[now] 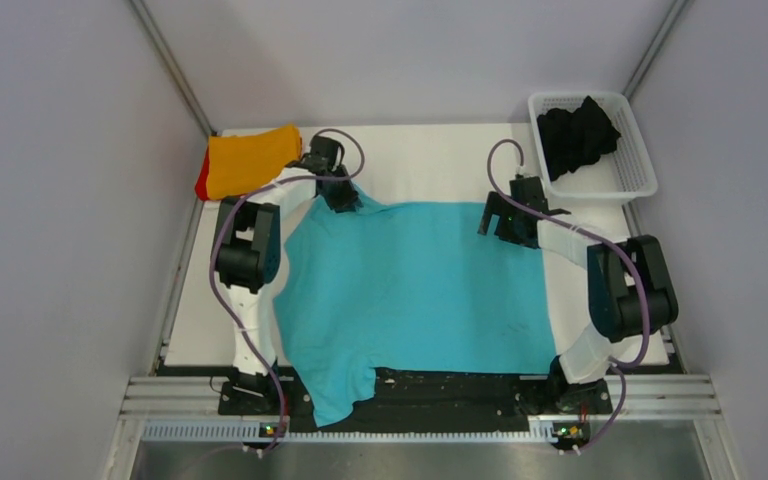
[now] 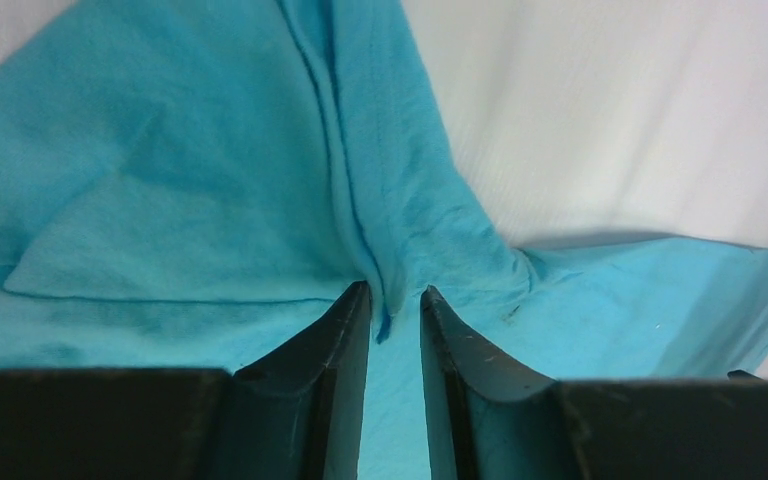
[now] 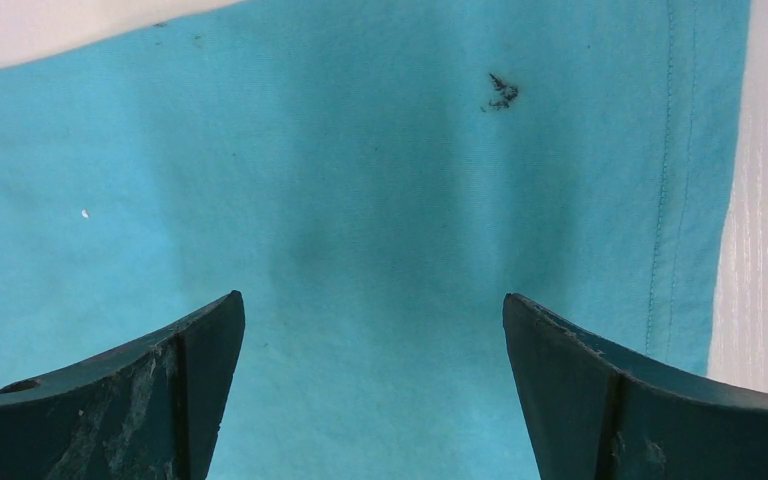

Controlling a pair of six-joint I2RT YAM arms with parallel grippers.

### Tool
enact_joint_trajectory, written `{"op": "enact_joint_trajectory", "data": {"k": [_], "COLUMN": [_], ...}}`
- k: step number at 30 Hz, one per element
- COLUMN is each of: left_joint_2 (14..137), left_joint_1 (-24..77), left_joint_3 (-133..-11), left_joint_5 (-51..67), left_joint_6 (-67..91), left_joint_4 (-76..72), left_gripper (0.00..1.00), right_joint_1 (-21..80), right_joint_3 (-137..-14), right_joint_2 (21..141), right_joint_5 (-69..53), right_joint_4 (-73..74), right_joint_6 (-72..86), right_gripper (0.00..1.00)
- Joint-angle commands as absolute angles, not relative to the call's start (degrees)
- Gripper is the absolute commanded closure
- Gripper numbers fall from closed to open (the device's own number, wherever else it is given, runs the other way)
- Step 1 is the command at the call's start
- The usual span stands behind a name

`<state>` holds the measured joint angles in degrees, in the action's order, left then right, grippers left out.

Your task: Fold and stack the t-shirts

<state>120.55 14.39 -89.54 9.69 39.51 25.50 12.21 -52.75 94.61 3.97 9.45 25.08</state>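
Observation:
A turquoise t-shirt (image 1: 410, 290) lies spread flat across the white table, one sleeve hanging over the near edge. My left gripper (image 1: 345, 203) is at the shirt's far left corner. In the left wrist view (image 2: 395, 290) its jaws stand narrow, with a raised ridge of turquoise cloth (image 2: 360, 200) between the tips. My right gripper (image 1: 495, 225) hovers over the shirt's far right part, near its hem. In the right wrist view (image 3: 373, 297) it is wide open above flat cloth (image 3: 360, 180). An orange t-shirt (image 1: 250, 160) lies folded on a red one (image 1: 202, 183) at the far left.
A white mesh basket (image 1: 640, 180) at the far right corner holds a crumpled black t-shirt (image 1: 575, 135). Grey walls close in the table on both sides and behind. A metal rail (image 1: 410, 395) carries both arm bases along the near edge.

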Motion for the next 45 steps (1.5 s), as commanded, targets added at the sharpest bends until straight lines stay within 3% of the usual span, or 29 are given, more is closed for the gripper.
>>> {"op": "enact_joint_trajectory", "data": {"k": [1, 8, 12, 18, 33, 36, 37, 38, 39, 45], "left_joint_2": [122.32, 124.31, 124.47, 124.64, 142.81, 145.11, 145.31, 144.99, 144.51, 138.32], "left_joint_1": [14.68, 14.68, 14.72, 15.27, 16.04, 16.97, 17.11, 17.22, 17.3, 17.24], "left_joint_3": [-93.25, -95.18, -95.37, -97.47, -126.51, -130.39, -131.11, -131.38, -131.32, -130.66], "left_joint_5": [10.06, 9.31, 10.36, 11.07, 15.33, 16.39, 16.46, 16.27, 15.87, 9.95], "left_joint_6": [40.07, 39.49, 39.84, 40.45, 42.99, 42.04, 41.81, 41.58, 41.32, 37.19], "left_joint_4": [24.26, 26.04, 25.72, 24.68, 29.67, 26.37, 26.08, 25.78, 25.88, 29.88], "left_gripper": [0.71, 0.77, 1.0, 1.0, 0.98, 0.82, 0.58, 0.1, 0.02, 0.01], "right_joint_1": [12.27, 12.22, 12.24, 12.28, 12.17, 12.21, 12.22, 12.21, 12.17, 12.22], "right_joint_3": [-53.1, -53.18, -53.34, -53.83, -55.35, -55.66, -55.71, -55.72, -55.76, -55.67], "right_joint_2": [94.96, 95.2, 95.31, 95.6, 97.65, 97.94, 97.77, 97.55, 97.21, 94.72], "right_joint_5": [5.89, 6.66, 6.7, 7.39, 9.85, 9.86, 10.01, 10.26, 10.5, 10.6], "right_joint_4": [8.26, 8.61, 8.68, 9.12, 10.68, 11.03, 11.12, 11.3, 11.45, 11.8], "right_joint_6": [24.69, 24.32, 24.31, 23.86, 22.67, 22.67, 22.62, 22.62, 22.55, 23.13], "right_gripper": [0.01, 0.01, 0.01, 0.01, 0.01, 0.01, 0.01, 0.01, 0.01, 0.01]}}
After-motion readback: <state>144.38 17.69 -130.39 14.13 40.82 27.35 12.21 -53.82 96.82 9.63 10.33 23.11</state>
